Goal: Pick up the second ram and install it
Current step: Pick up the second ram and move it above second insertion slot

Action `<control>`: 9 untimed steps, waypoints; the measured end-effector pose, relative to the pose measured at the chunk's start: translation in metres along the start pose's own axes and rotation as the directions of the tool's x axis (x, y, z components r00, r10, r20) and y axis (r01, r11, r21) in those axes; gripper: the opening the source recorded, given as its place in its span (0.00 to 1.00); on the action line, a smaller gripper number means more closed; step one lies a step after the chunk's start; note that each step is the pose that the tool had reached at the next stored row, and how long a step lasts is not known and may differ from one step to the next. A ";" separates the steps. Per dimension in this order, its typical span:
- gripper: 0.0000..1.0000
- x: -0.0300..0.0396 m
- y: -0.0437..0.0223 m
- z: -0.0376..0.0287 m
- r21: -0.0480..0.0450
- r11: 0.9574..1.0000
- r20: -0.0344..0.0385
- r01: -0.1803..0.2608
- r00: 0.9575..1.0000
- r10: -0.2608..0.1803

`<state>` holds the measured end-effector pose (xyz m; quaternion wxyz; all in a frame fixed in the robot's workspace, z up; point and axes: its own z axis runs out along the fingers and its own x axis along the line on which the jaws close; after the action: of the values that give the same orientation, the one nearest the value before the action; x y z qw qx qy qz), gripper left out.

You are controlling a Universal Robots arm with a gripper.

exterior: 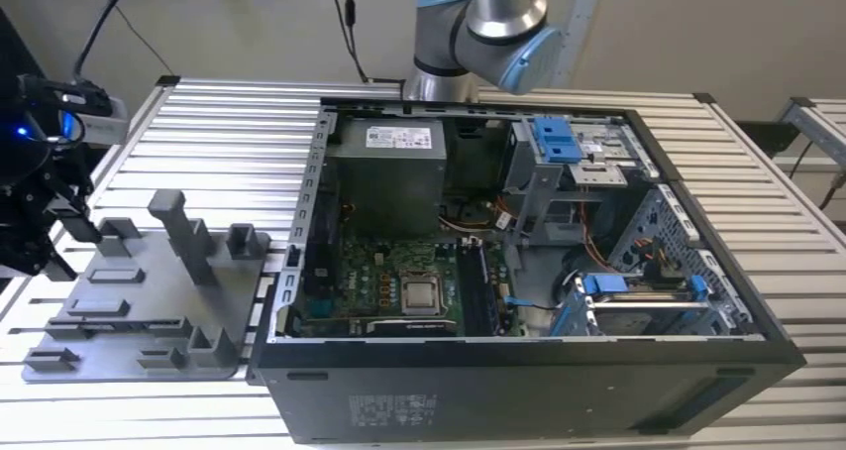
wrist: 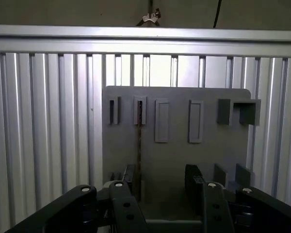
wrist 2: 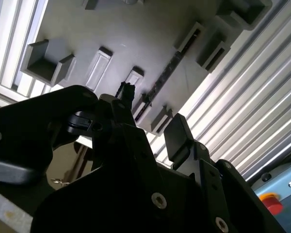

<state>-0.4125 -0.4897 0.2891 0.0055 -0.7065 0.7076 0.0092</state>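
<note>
A table of silver slats (exterior: 198,113) is holding an open PC case (exterior: 529,395) and, on the exterior view's left, a grey plate (exterior: 133,306) w/ posts. The gripper (wrist: 160,177) is hanging just over that plate, well apart from the case. Its fingers (wrist: 130,178) are standing about half open and squeezing nothing, so it is carrying nothing. The second ram (wrist: 139,141) is sitting in the plate, standing on its thin edge in a slot, not in the PC. In the first wrist view its long side is running straight away from the gripper, in line w/ the gap, and its near end is coming in much closer to one finger than the other. In the second wrist view the ram is looking like a dark stick, w/ one fingertip (wrist 2: 126,93) just beside its end; touching or not, can't tell. Writing: a white sticker (exterior: 399,134) on the power box (exterior: 383,187) and pale print (exterior: 391,407) on the case front are too small to read. The ram is edge-on, so nothing on it can be read.
</note>
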 end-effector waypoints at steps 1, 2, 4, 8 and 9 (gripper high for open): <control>0.54 0.0009 -0.0004 0.0018 -0.001 1.000 0.000 0.000 1.000 0.000; 0.54 0.0017 -0.0009 0.0035 -0.002 1.000 0.000 0.001 1.000 -0.001; 0.54 0.0030 -0.0017 0.0071 -0.005 1.000 0.000 0.002 1.000 -0.002; 0.54 0.0038 -0.0022 0.0144 -0.006 1.000 0.000 0.008 1.000 -0.008; 0.54 0.0039 -0.0022 0.0162 -0.006 1.000 0.000 0.011 1.000 -0.011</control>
<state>-0.4103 -0.4932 0.2728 0.0034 -0.7105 0.7036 0.0113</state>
